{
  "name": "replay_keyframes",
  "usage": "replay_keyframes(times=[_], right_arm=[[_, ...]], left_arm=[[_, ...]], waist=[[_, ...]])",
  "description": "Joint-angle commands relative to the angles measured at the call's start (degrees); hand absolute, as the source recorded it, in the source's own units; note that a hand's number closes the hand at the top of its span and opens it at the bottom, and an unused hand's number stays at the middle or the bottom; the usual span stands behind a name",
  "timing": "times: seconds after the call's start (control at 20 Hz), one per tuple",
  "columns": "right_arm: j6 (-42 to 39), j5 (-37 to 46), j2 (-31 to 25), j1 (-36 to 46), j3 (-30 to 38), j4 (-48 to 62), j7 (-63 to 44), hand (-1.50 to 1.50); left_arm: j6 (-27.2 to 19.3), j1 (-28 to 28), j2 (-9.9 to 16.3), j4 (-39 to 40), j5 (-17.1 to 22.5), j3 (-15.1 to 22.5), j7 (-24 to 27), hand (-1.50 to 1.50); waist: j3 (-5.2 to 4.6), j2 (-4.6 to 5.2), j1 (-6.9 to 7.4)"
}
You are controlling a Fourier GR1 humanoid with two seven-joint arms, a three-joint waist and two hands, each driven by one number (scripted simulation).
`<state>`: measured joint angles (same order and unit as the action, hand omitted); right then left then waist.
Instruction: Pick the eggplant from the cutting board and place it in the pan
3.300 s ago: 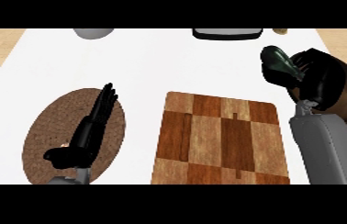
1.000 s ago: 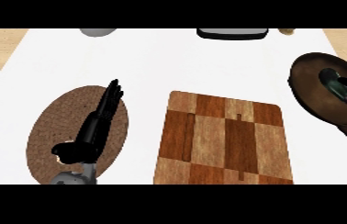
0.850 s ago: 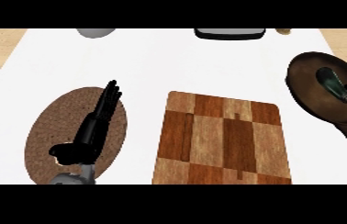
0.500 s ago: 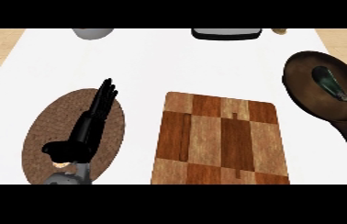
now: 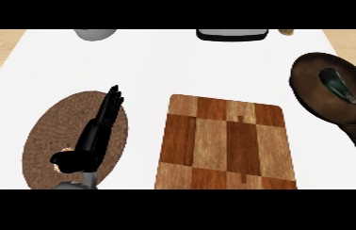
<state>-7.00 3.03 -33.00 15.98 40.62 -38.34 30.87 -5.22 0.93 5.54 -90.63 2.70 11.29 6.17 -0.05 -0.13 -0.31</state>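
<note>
One hand in view; eggplant [image 5: 338, 86] already lies in the pan [image 5: 309, 85] at far right.

Left hand [image 5: 94, 137] rests on a round woven mat [image 5: 45, 135], left of the bare cutting board [image 5: 226, 146], fingers straight & together, pointing away up the white bench [image 5: 173, 64]. Eggplant lies well apart, up & right across the board, long axis running diagonally. Right hand not visible, tho its side is nearer the pan. Task looks done.

We see only one part of the robot: its left hand [image 5: 89, 144], matte black all over, long and slim, with narrow tapering fingers [image 5: 111, 99] and a rounded black lump at the base. Below it shows a short stub of smooth grey forearm [image 5: 73, 185].
</note>
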Motion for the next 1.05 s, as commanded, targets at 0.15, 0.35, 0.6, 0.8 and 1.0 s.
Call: replay_keyframes(times=[0.15,0.35,0.6,0.8,1.0], right_arm=[[1.14,-2.02,3.0,-7.38,-3.63,-9.59,-2.52,-1.5],[2.07,-4.22,6.09,-14.05,-3.98,-22.01,-7.79,-1.5],[4.18,-3.28,3.44,-11.72,-5.47,-19.92,-9.73,-1.5],[3.23,-2.61,2.62,-14.08,-5.28,-19.74,-6.94,-1.5],[11.07,1.32,6.87,-15.43,-7.63,-24.62,-7.3,-1.5]], left_arm=[[1.8,2.95,-0.52,1.89,-0.02,-2.96,-0.08,0.0],[1.38,-2.05,-0.8,-3.13,-1.74,-0.82,-0.87,0.0],[2.29,1.36,-2.6,1.71,-1.75,-2.74,0.78,0.0],[0.77,-1.45,-4.84,3.9,-4.83,-0.1,5.5,0.0],[3.09,1.15,-2.18,-3.97,-1.6,-2.47,-5.46,0.0]], waist=[[0.03,0.1,0.12],[0.0,-0.02,-0.07],[0.03,0.12,0.22],[0.04,0.13,0.24],[0.04,0.09,0.27]])
